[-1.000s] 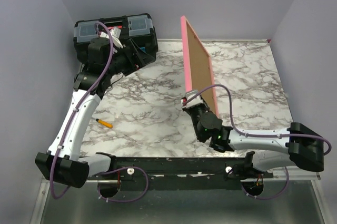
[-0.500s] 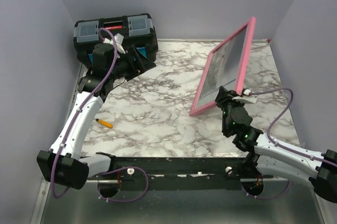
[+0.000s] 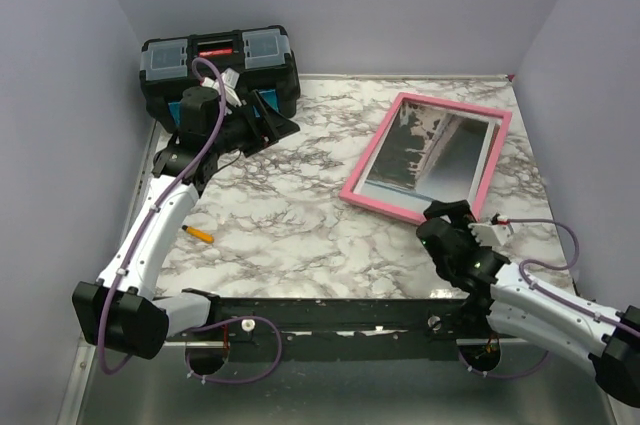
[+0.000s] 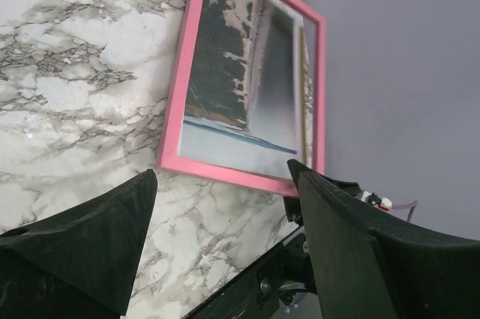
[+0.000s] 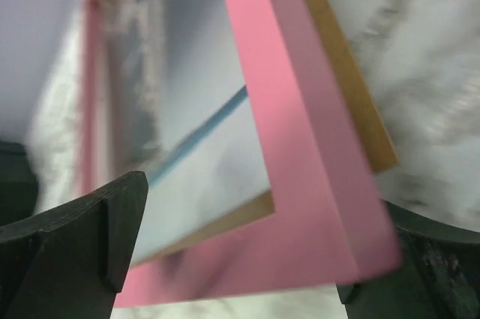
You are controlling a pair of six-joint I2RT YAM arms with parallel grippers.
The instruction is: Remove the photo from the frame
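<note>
Since half a second ago the frame [image 3: 372, 145] has gone from standing tilted in the right arm's grasp to lying flat, picture side up, on the right far part of the table [image 3: 290, 215]. The right gripper [image 3: 472, 220] has let go. It now sits just beside the frame's near right corner with its jaws spread wide and nothing clamped. The right wrist view shows that corner between the parted fingers, with a brown backing board [image 5: 345, 56] edge showing past the pink border; whether the board is loose cannot be told. A small orange-handled tool lies on the near left of the table, well apart from the work. The photo [image 3: 430, 155] remains inside the frame, so removal is not yet done. Judgement: face up, the backing is underneath and out of reach, so the photo may have to be drawn out at an edge, or the frame turned again. The left gripper [image 3: 278, 117] hangs over the far left with jaws open and empty, near the toolbox [image 3: 220, 55] at the far left corner.
</note>
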